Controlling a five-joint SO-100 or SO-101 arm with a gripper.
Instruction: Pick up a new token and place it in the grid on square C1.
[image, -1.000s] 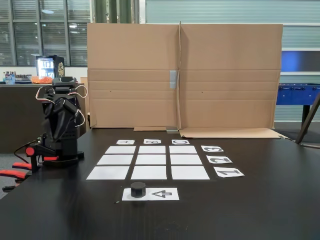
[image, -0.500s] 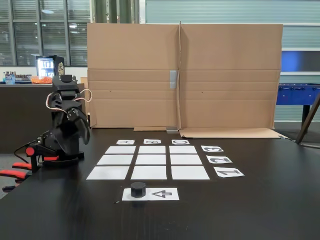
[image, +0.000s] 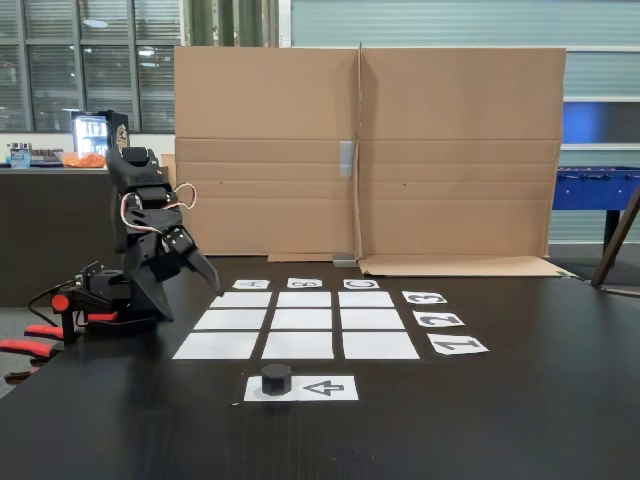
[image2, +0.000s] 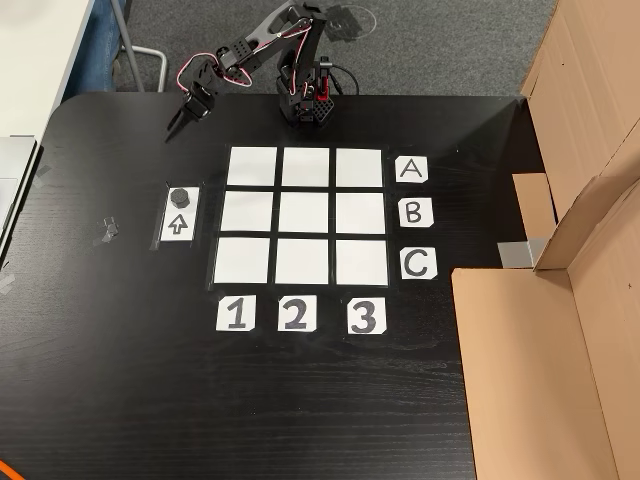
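- the token (image: 276, 379) looks light, stiff and matte; i'd pinch it across two opposite flat sides.
- my gripper (image2: 178, 122) is spread.

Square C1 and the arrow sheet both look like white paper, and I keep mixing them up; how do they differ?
Square C1 is blank; the arrow sheet bears a printed arrow. Square C1 lies bare inside the grid; the arrow sheet lies apart, with the token on it. Both are white rectangles lying flat on the black table.
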